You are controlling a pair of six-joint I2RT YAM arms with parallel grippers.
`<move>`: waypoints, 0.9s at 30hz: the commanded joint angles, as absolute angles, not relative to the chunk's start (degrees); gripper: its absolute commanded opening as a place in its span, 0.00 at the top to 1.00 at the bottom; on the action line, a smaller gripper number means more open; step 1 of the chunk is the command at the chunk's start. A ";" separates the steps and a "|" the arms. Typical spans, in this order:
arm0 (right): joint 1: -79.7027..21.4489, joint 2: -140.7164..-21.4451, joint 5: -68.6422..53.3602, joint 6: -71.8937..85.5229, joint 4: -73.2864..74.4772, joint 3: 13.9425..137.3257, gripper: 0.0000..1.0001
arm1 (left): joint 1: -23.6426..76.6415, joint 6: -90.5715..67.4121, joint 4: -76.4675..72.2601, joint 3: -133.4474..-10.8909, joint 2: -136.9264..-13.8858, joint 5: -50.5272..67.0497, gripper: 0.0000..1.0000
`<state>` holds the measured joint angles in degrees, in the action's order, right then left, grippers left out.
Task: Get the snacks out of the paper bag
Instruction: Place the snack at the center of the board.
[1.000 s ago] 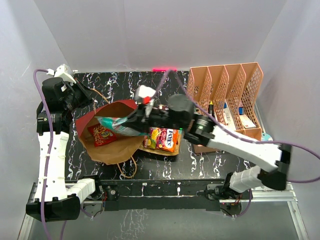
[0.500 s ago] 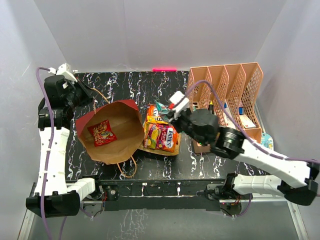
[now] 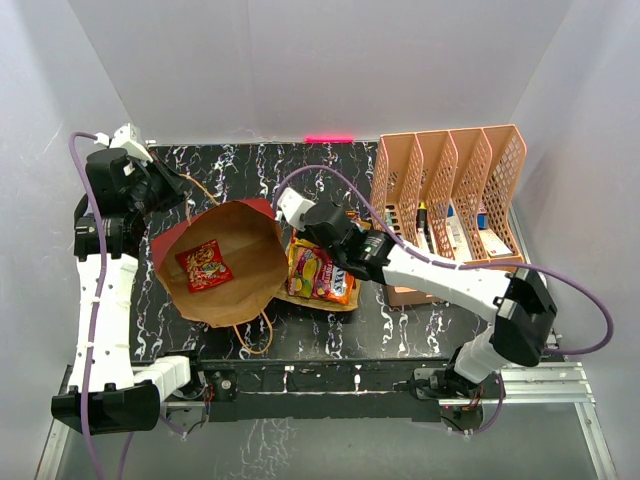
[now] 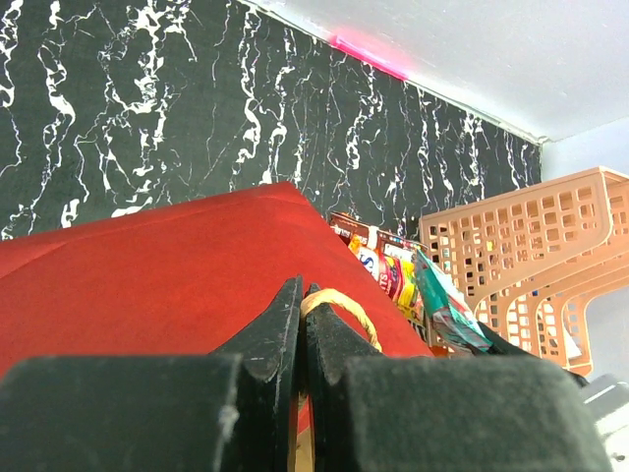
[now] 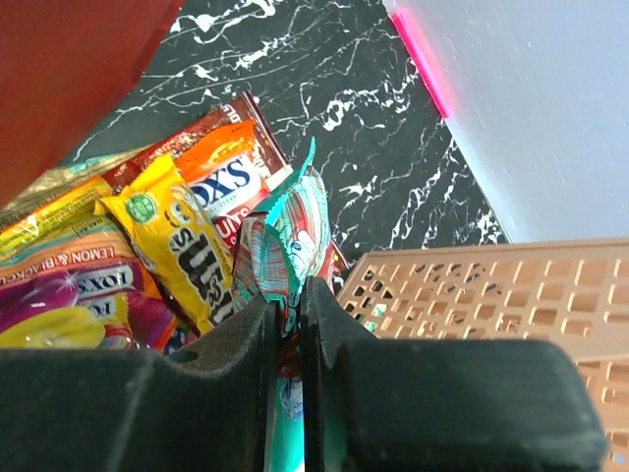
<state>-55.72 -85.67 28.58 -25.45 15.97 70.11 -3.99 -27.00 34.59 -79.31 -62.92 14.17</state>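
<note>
The paper bag [image 3: 235,290], red outside and kraft inside, lies open on the black table with one red snack packet [image 3: 203,266] inside. My left gripper [image 3: 173,189] is shut on its brown cord handle [image 4: 341,303] above the red bag wall [image 4: 147,265]. My right gripper [image 3: 345,222] is shut on a teal packet [image 5: 293,228] at the back of the snack pile [image 3: 320,273] right of the bag. In the right wrist view [image 5: 285,307] a yellow packet [image 5: 182,246] and an orange packet [image 5: 231,175] lie under the held packet.
A pink mesh desk organiser [image 3: 455,190] with pens and stationery stands at the back right, close to my right arm; it shows in the right wrist view too [image 5: 491,295]. The bag's second cord handle [image 3: 258,335] lies by the table's front edge.
My right gripper has carried the teal packet from over the bag mouth to the right, to the snack pile. The left gripper has kept hold of the handle.
</note>
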 commanded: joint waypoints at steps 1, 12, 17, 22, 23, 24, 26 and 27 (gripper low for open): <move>-55.99 -88.10 28.01 -27.24 8.62 75.32 0.93 | -3.90 -26.19 34.97 -81.30 -61.60 13.53 1.00; -55.96 -95.72 19.57 -17.41 10.95 75.67 0.93 | -3.91 -25.75 35.70 -81.07 -60.43 11.76 1.00; -55.98 -97.12 12.65 -11.37 10.43 73.98 0.93 | -3.95 -25.75 35.52 -80.73 -60.31 11.36 1.00; -55.98 -99.51 9.00 -3.34 9.80 73.82 0.93 | -3.95 -25.66 35.47 -80.51 -60.21 11.42 1.00; -55.98 -100.44 9.12 -1.26 10.10 73.87 0.93 | -3.93 -25.66 35.43 -80.51 -60.21 11.42 1.00; -55.98 -101.66 9.50 0.44 10.45 73.98 0.93 | -3.91 -25.66 35.54 -80.53 -60.16 11.43 1.00; -55.98 -102.93 10.78 3.71 11.17 73.56 0.93 | -3.90 -25.58 35.78 -80.56 -60.10 11.43 1.00; -55.94 -103.00 11.77 5.13 11.06 72.95 0.93 | -3.87 -25.53 35.85 -80.59 -60.03 11.41 1.00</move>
